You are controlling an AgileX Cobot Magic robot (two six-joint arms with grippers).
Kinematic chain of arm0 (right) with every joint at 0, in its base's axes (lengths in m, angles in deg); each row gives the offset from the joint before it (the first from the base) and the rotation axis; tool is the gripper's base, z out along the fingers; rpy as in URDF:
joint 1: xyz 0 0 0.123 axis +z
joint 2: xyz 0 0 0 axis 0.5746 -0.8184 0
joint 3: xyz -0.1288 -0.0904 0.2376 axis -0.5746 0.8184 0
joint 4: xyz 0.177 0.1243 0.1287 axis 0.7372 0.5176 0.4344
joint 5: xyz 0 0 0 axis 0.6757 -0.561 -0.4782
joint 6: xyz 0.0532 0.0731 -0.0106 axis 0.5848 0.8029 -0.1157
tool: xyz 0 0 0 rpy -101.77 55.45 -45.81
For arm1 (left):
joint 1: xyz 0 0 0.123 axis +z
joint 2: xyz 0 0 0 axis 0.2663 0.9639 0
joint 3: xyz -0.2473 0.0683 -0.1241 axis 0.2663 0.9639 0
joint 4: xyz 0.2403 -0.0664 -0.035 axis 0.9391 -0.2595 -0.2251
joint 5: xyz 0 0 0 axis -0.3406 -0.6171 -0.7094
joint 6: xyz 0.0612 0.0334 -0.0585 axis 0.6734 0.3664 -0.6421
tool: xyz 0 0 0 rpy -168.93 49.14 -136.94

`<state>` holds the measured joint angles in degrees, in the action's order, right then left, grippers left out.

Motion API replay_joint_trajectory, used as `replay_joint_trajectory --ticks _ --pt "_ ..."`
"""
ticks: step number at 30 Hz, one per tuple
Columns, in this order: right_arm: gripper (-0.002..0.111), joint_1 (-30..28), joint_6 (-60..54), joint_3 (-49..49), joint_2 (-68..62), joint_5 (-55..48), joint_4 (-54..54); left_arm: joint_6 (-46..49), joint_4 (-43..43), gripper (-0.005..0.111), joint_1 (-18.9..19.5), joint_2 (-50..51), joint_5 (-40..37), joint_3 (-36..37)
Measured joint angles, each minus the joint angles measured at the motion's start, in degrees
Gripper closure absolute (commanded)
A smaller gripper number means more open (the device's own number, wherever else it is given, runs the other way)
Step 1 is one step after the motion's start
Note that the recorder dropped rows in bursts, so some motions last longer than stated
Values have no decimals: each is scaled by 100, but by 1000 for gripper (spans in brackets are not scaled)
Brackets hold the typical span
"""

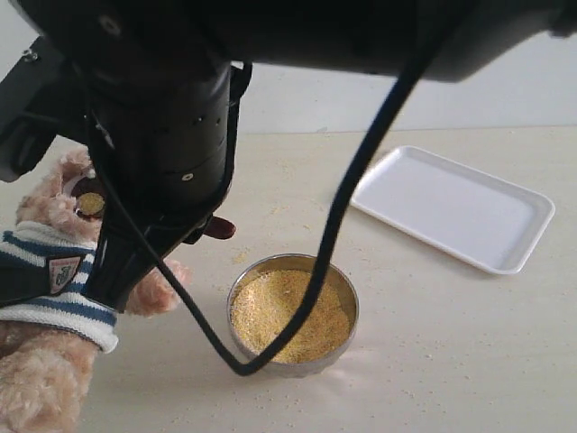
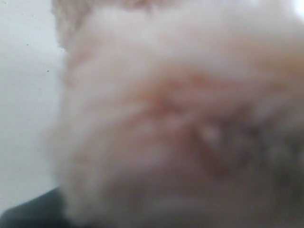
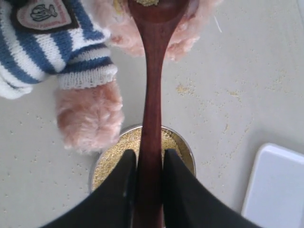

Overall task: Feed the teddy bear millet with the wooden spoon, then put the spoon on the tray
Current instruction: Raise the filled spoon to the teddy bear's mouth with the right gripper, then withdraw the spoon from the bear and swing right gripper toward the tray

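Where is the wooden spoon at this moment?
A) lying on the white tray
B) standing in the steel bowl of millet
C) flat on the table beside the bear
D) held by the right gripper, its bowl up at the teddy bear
D: in the right wrist view the right gripper is clamped on the handle of the wooden spoon, whose bowl reaches the teddy bear.
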<state>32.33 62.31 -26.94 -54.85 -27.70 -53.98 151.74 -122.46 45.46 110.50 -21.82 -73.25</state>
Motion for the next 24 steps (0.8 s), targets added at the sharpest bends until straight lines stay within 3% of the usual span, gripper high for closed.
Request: replay_joint_trajectory --ticks 24 --pt "99 587 -252 0 -366 -198 -1703 0 0 102 0 0 0 0"
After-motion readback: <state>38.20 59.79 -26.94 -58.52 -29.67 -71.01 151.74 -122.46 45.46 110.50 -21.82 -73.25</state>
